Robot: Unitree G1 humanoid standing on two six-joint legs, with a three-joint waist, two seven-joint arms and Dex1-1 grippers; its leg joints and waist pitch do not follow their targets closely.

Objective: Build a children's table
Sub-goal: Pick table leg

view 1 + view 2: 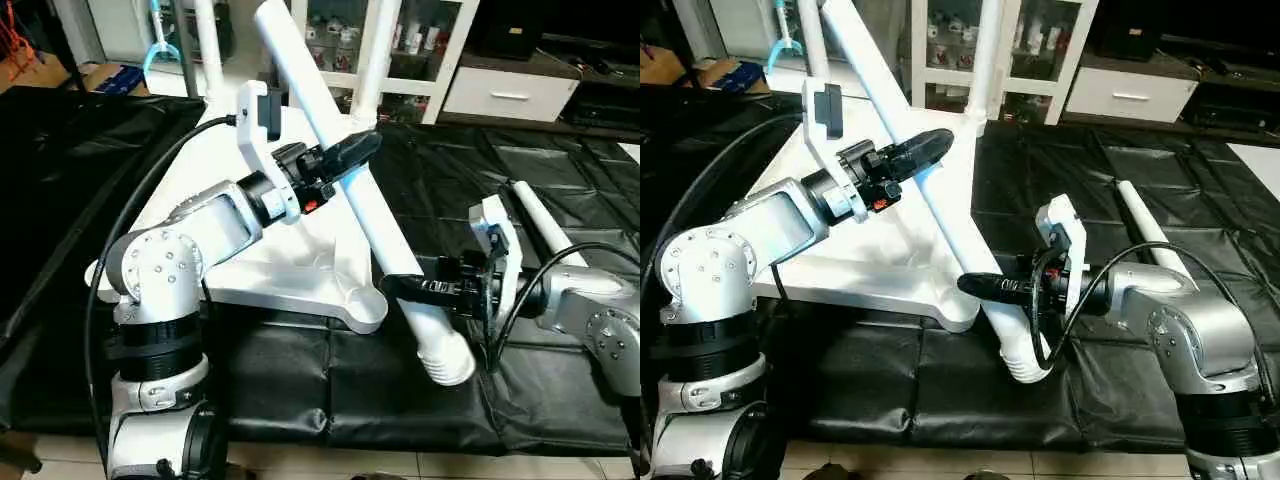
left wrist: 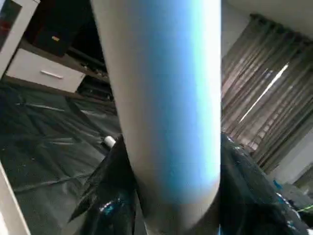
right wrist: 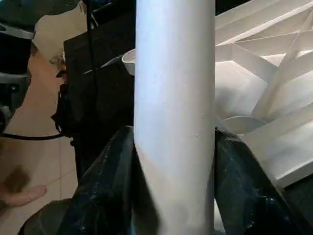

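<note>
The tabletop (image 1: pixel 300 265) lies upside down on the black-covered bench (image 1: pixel 560 200), with its ribbed underside turned up and one rounded corner socket (image 1: pixel 362 305) at its near right corner. Across it runs the held leg (image 1: pixel 350 195), a long white tube whose axis goes from the far left, high in the air, down to the near right, where its ridged end (image 1: pixel 448 362) hangs just past that socket, over the black cover. Both hands are on this one tube. The left hand (image 1: pixel 350 155) is closed around its upper part, and in the left wrist view the tube stands between the two black fingers (image 2: pixel 105 196). The right hand (image 1: pixel 405 288) is closed around the lower part, close to the ridged end, so it is the nearer hand to the socket. In my judgement the coming move depends on this: the ridged end lies to the near right of the socket, so it must come back toward the far left and the tube must stand more upright before it can enter. A second leg (image 1: pixel 545 225) lies on the bench at the right, well apart from the tabletop.
</note>
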